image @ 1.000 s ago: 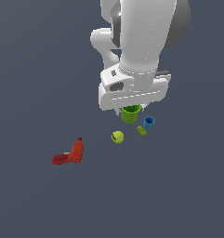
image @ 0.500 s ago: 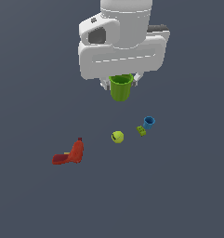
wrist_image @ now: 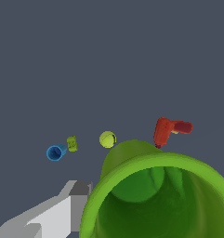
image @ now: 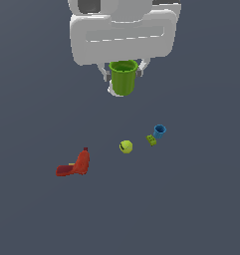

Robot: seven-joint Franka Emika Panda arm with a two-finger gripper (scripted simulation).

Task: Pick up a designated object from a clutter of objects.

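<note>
One cup in hand: gripping the lime-green cup (image: 123, 77) with the gripper (image: 123, 74), fingers (image: 142, 67) set wide apart on opposite outer sides of the cup and pressing against it, nothing else between them. Holding it upright, mouth up, dark green inside showing in the wrist view (wrist_image: 155, 200) beside one grey finger (wrist_image: 53, 214).

Hanging well above the grey floor (image: 206, 209), at about 12 o'clock from the yellow-green ball (image: 125, 146) in the exterior view, well apart from everything below.

Leaving the rest of the clutter on the floor:
- seeing the blue cup (image: 160, 131) at about 2 o'clock from the ball, standing upright by the look of the wrist view (wrist_image: 54, 152);
- seeing the tiny green block (image: 151, 140) just beside the blue cup, between it and the ball; touching or not, cannot tell;
- seeing the red bottle-like object (image: 74, 166) at about 8 o'clock from the ball, well apart.

Judging the step: pick made, lift under way or near its end.

Judging the next move: keeping the squeeze steady, going on straight up or simply holding at height, avoiding any tilt that might be letting the tapered wall slide down through the pads. Needing no detour, probably.
</note>
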